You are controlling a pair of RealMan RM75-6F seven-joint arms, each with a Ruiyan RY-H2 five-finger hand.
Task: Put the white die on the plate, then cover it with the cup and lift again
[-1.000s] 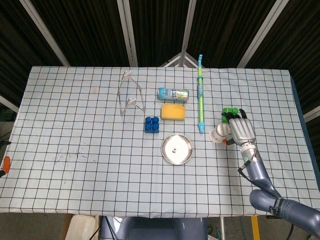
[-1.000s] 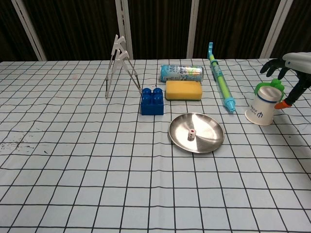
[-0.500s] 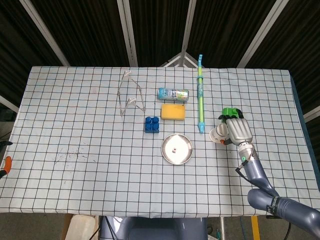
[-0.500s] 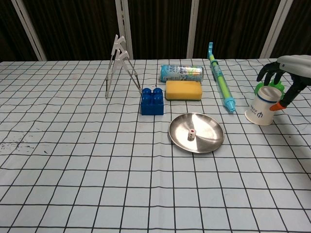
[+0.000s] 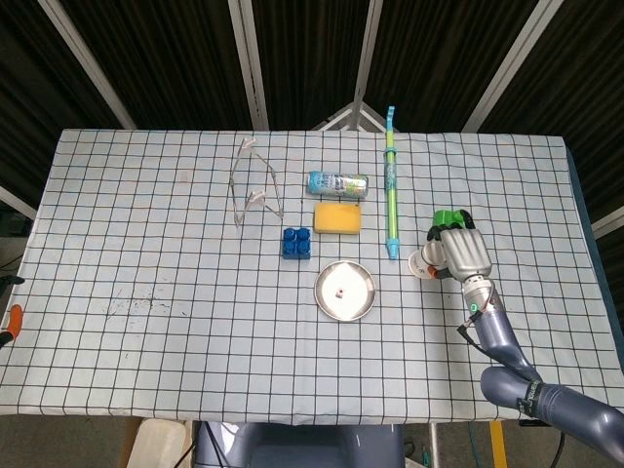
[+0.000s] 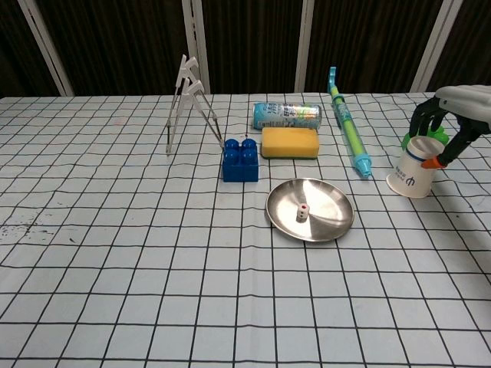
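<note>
I am working in what looks like a lab or test bench, not a home. The table [image 5: 146, 244] is covered with a white cloth ruled in a black grid, the kind used for placing objects. Behind it hang dark corrugated panels [image 5: 166, 58] braced by pale metal struts [image 5: 249, 63]. The unrelated props point the same way: a blue toy brick [image 6: 240, 159], a yellow sponge [image 6: 290, 142], a folding metal stand [image 6: 188, 103]. The surrounding room is too dark to judge.
</note>
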